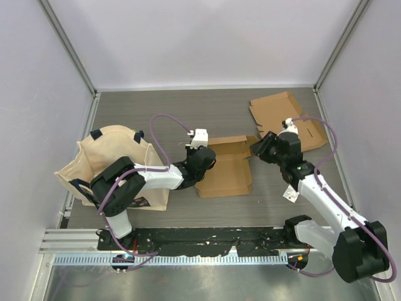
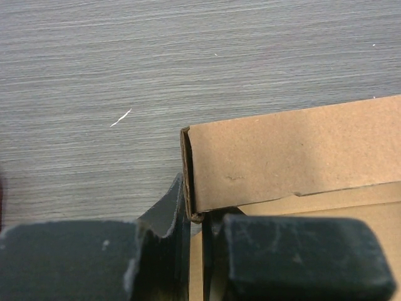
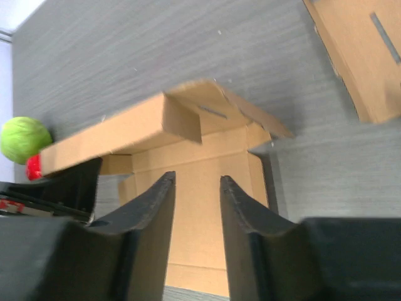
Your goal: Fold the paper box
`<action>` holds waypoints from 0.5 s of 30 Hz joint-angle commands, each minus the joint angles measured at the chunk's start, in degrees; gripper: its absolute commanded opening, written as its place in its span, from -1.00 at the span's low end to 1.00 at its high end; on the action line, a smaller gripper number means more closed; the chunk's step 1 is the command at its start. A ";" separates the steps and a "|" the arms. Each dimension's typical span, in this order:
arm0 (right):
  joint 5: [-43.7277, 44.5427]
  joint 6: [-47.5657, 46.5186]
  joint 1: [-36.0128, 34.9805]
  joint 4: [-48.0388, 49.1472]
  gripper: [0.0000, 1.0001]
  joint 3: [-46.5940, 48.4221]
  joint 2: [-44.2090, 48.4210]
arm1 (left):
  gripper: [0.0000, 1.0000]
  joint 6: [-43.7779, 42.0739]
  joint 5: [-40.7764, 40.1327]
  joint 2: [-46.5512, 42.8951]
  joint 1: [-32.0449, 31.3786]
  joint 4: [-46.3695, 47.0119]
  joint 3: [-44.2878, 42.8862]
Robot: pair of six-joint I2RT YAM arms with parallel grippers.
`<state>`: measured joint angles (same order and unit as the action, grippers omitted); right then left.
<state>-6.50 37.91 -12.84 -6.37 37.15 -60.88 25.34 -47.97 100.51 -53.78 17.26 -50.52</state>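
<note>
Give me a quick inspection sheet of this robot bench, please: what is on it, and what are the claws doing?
Surface: grey wood-grain table.
Job's things: paper box, partly folded, at centre.
Clutter: cardboard sheet far right; canvas tote bag left.
Grippers: left gripper shut on the paper box's wall; right gripper open above it.
Cables: purple cables loop over both arms.
Surroundings: white enclosure walls.

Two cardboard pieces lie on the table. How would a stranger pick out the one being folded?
Start at the beige tote bag on the left of the table. Right of it lies the half-folded paper box, its left wall pinched by the left gripper. The other cardboard, far right, lies free.
</note>
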 commanded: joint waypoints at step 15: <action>31.02 -1.53 -10.89 21.46 -0.99 -8.58 -15.04 | -1.00 1.55 0.24 -1.19 -0.01 -3.45 0.07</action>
<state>18.61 36.27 -23.31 5.34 29.65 -73.65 26.92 -47.88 100.51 -53.76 16.43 -50.52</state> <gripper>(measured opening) 0.024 0.086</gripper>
